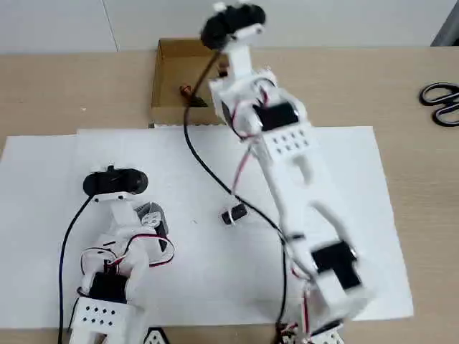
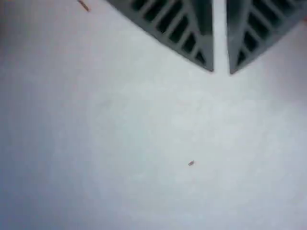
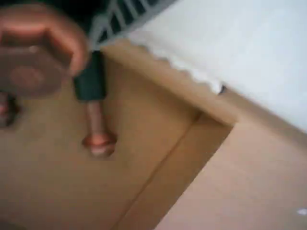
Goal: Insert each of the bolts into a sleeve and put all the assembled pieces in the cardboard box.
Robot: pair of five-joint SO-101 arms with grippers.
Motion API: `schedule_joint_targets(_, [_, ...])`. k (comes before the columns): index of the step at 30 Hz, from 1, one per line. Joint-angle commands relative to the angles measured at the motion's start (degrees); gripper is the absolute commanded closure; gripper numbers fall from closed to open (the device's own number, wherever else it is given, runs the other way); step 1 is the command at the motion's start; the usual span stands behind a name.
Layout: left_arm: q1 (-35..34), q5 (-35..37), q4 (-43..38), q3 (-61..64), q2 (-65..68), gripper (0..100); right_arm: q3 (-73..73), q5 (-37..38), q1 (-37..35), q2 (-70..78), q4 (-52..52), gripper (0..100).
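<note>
Right hand (image 1: 221, 70) is over the cardboard box (image 1: 168, 54) at the counter's (image 1: 57, 86) far edge. Can't tell if it's gripping or open. Just off it, over the box floor, is a dark sleeve (image 3: 89, 80) with a copper bolt (image 3: 98, 136) poking out, flanged head down. A blurry copper shape sits closer to the lens, can't identify it. Left hand (image 2: 221, 71) is near the front-left corner, closed down to a thin slit, empty, over white paper (image 1: 86, 150). A small dark piece (image 1: 234, 213) lies mid-paper. The wood counter has the paper sheet covering its front half, and scissors (image 1: 441, 100) at the right edge.
</note>
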Motion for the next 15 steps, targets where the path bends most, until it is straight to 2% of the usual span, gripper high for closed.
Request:
schedule_joint_targets(1, [-0.4,-0.3,-1.4,-0.1,-0.6,100,-16.4,3.5,0.5,10.7,-2.1,99.6])
schedule_joint_targets(8, [-0.4,-0.3,-1.3,-0.1,-0.6,100,-39.6,4.4,1.0,32.8,-2.1,99.5])
schedule_joint_targets(15, [-0.4,-0.3,-1.2,0.0,-0.6,100,-63.2,11.0,0.8,52.1,-2.1,99.5])
